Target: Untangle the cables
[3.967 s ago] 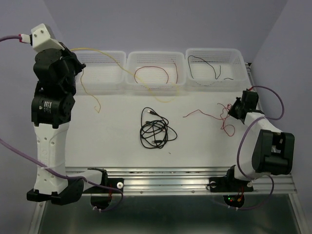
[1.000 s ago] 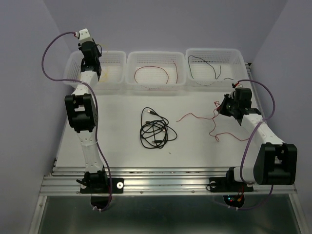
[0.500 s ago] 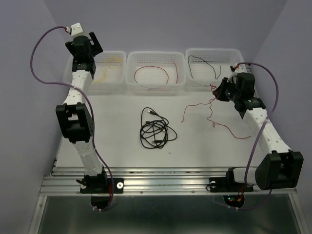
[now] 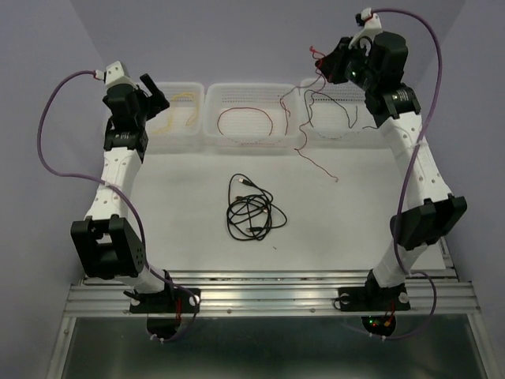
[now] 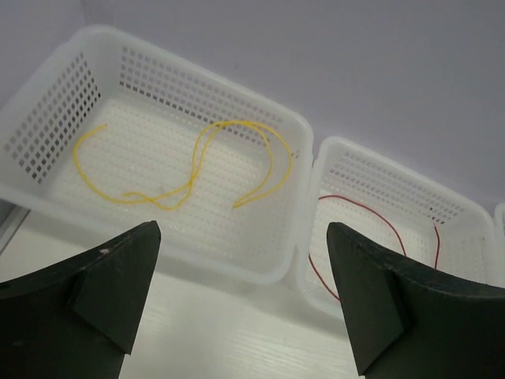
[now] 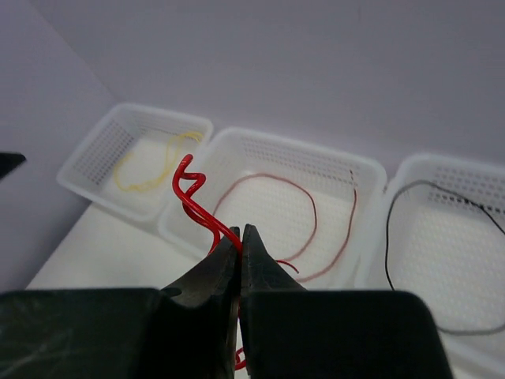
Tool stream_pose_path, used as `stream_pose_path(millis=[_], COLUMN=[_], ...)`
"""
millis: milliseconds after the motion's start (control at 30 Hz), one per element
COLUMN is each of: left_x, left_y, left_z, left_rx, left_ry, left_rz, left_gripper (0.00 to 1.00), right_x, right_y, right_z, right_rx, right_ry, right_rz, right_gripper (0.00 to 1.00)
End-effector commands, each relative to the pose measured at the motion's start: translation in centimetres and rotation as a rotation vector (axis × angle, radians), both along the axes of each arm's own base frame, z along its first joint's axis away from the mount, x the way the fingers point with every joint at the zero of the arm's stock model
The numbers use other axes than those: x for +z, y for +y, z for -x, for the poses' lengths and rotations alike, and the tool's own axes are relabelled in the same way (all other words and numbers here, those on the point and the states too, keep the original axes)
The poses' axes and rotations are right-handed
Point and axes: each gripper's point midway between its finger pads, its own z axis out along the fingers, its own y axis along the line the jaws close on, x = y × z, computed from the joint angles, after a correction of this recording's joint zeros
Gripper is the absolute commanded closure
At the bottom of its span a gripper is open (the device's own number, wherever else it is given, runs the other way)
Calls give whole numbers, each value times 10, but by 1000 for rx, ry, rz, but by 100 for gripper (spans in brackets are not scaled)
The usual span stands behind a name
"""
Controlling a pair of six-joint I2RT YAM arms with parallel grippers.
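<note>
My right gripper (image 4: 327,63) is raised high over the back baskets and shut on a bright red cable (image 6: 193,201). That cable (image 4: 312,118) dangles across the basket fronts, its tail reaching the table. My left gripper (image 4: 154,91) hovers open and holds nothing (image 5: 243,237), just in front of the left basket. A yellow cable (image 5: 189,162) lies loose in that basket. A dark red cable (image 4: 245,122) rests in the middle basket, a thin black one (image 4: 335,106) in the right basket. A black cable coil (image 4: 251,209) sits mid-table.
Three white perforated baskets stand in a row along the back wall: left (image 4: 118,103), middle (image 4: 252,87), right (image 4: 347,81). Thick purple arm cables loop beside both arms. A metal rail runs along the near table edge (image 4: 268,294).
My left gripper opened, left the yellow cable in the left basket and drew back. My right arm lifted the red cable off the table, up and back over the baskets.
</note>
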Motion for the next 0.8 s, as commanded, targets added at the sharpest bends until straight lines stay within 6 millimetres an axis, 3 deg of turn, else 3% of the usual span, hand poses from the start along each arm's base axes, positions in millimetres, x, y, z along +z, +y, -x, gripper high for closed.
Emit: stream_pose_path(millis=[0, 133, 167, 233, 267, 300, 400, 467, 500, 533, 567, 600, 633, 700, 767], left_x=[15, -4, -11, -13, -18, -17, -22, -28, -31, -33, -38, -40, -42, -47, -52], left_y=[-9, 1, 4, 5, 4, 3, -2, -4, -4, -5, -6, -6, -7, -9, -9], left_z=[28, 43, 46, 51, 53, 55, 56, 56, 55, 55, 55, 55, 55, 54, 52], left_rx=[-28, 29, 51, 55, 53, 50, 27, 20, 16, 13, 11, 10, 1, -8, -9], left_ry=[-80, -36, -21, -22, -13, -17, -16, -6, -2, 3, 12, 14, 19, 27, 39], left_rz=[53, 39, 38, 42, 46, 52, 62, 69, 72, 74, 77, 80, 81, 85, 80], left_gripper=[1, 1, 1, 1, 1, 1, 1, 1, 1, 1, 1, 1, 1, 1, 1], right_x=[65, 136, 167, 190, 191, 223, 232, 223, 206, 199, 210, 202, 174, 154, 120], right_y=[32, 46, 47, 48, 52, 32, 26, 25, 6, 11, 5, 5, 11, 13, 24], right_z=[-10, -8, -2, -1, -12, -10, -22, -30, -58, -65, -59, -69, -94, -107, -131], right_rx=[106, 185, 211, 208, 183, 62, -12, -47, -204, -225, -243, -262, -299, -308, -339], right_ry=[-139, -312, -414, -535, -561, -633, -737, -805, -774, -781, -848, -842, -799, -782, -713], right_rz=[-84, -245, -332, -385, -424, -508, -600, -655, -689, -670, -670, -677, -688, -719, -671], right_gripper=[99, 99, 99, 99, 99, 99, 99, 99, 99, 99, 99, 99, 99, 99, 99])
